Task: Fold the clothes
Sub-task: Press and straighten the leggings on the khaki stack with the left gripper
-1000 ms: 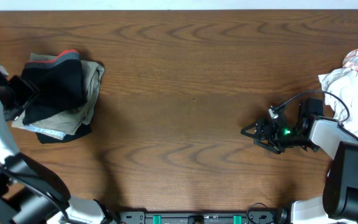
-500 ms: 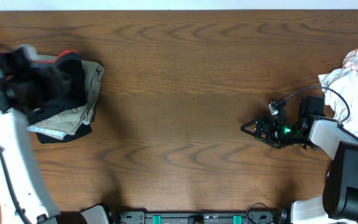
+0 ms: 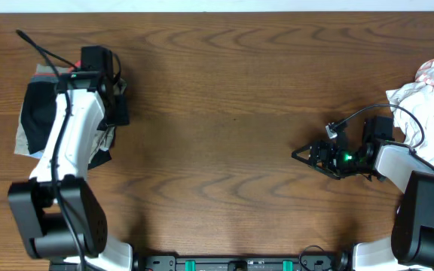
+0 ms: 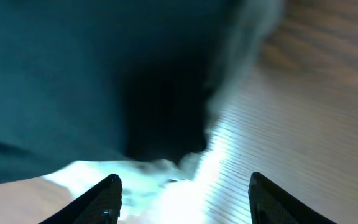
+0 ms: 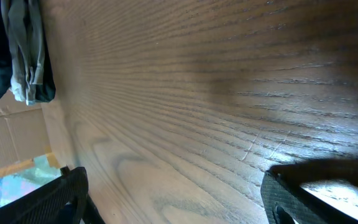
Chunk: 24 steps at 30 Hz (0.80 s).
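The folded pile of dark and khaki clothes [image 3: 32, 120] lies at the table's [image 3: 217, 90] left end, well apart from crumpled white garments [image 3: 432, 94] at the right edge. Within 1 second the left arm [image 3: 70, 143] has swung over the pile, its left pincer [image 4: 188, 196] spread and empty. The right pincer [image 3: 305, 156], also spread, has not moved. Probably the pile is finished; the white garments wait.
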Tool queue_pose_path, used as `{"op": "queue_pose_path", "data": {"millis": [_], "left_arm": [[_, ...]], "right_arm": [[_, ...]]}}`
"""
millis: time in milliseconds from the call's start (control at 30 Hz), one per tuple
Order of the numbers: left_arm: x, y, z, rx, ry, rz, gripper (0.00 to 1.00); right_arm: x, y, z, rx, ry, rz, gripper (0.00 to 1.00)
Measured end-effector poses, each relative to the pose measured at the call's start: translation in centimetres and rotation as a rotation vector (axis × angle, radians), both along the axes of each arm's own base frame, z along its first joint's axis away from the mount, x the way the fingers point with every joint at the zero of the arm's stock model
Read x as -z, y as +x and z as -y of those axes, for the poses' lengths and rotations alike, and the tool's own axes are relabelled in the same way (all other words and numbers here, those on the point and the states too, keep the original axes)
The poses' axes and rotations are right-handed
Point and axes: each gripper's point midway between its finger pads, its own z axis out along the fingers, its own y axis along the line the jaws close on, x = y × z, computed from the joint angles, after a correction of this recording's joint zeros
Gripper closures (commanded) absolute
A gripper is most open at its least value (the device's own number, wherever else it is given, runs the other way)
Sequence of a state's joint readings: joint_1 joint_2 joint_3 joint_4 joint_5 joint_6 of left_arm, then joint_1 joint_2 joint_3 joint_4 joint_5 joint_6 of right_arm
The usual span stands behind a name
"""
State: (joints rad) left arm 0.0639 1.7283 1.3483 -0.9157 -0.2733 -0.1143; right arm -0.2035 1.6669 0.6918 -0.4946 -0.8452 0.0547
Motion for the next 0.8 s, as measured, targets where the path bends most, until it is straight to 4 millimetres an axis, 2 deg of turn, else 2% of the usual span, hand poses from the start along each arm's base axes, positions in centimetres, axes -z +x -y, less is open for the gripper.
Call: {"op": "queue_pose_path", "data": {"millis": [133,267,800], "left_arm": [[-0.3,0.0,-1.6,-0.078,0.084,0.016,0.35],[-0.6,-0.1,-2.2,-0.129,0.119,0.037,0.35],[0.6,0.4,-1.8,-0.209,0.075,0.061,0.35]], "right_arm": [[0.0,0.0,0.0,-0.001,0.001,0.001,0.10],[0.0,0.0,0.0,-0.003,0.001,0.003,0.10],[0.0,0.0,0.0,-0.003,0.002,0.004,0.10]]}}
